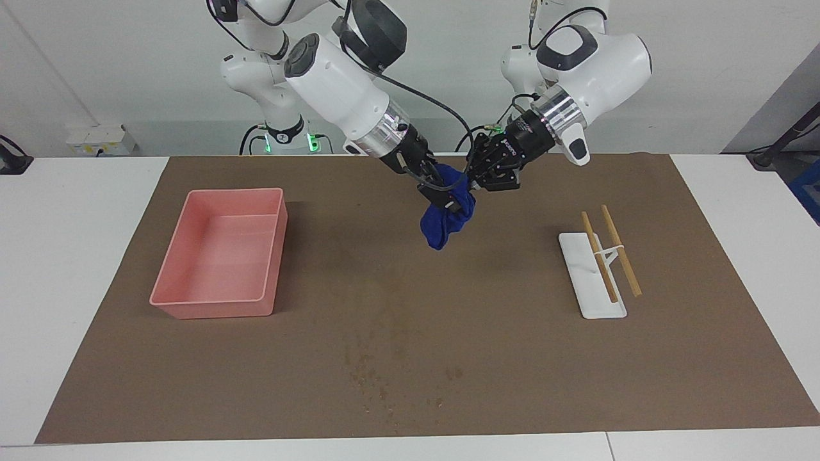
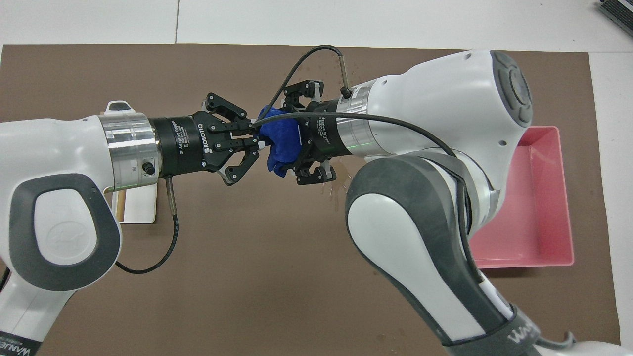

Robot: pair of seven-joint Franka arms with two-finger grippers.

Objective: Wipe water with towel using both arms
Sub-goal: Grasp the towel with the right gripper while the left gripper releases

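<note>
Across the whole frame lies the brown mat point(image 1: 512, 358) on the white tabletop point(image 1: 77, 256), with the pink tray point(image 1: 218, 256) at centre-left of the facing view and the white rack with two wooden sticks point(image 1: 592, 275) at centre-right. Upper centre, both arms meet in the air over the mat. The left hand point(image 1: 477, 182) is pinched shut on the towel point(image 1: 445, 221), which hangs bunched below it. The right hand point(image 1: 442, 198) is pushed into the same bundle with its jaws almost fully open around the cloth; whether it grips yet, cannot tell. The water point(image 2: 336, 184) shows as a wet patch on the mat just under the right hand in the overhead view, with drops point(image 1: 371, 374) in the lower centre of the facing view. Looks like a handover or shared grasp: the right hand should close on a thick fold, clear of the left fingertips, before any release, then press the towel flat on the wet patch.
</note>
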